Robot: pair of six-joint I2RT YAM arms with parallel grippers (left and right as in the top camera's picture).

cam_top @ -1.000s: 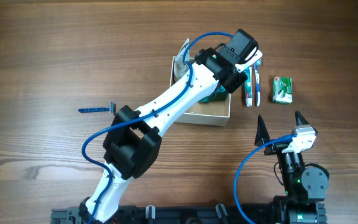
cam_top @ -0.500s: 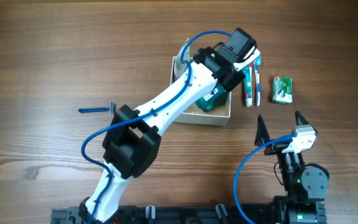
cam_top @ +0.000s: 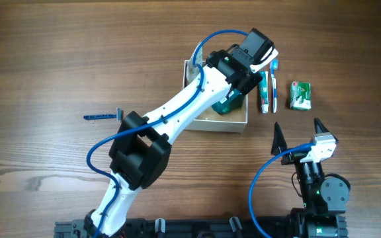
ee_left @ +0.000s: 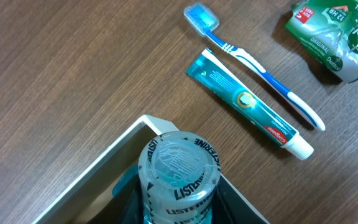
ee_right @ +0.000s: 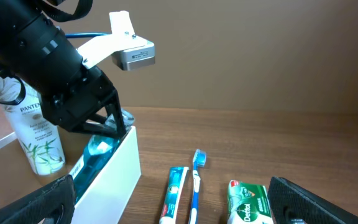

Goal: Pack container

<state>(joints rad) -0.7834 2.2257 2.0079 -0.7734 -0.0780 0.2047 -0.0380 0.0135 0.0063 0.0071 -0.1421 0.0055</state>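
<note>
- Left gripper (cam_top: 235,91) is grasping a mouthwash bottle (ee_left: 179,171) inside the container (cam_top: 233,126), at its right side.
- Toothpaste (cam_top: 264,94) is lying just right of the container.
- Right gripper (cam_top: 297,123) is standing released, well apart from the container.

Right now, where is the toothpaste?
In the overhead view, the toothpaste lies on the table just right of the container, alongside the toothbrush.
</note>
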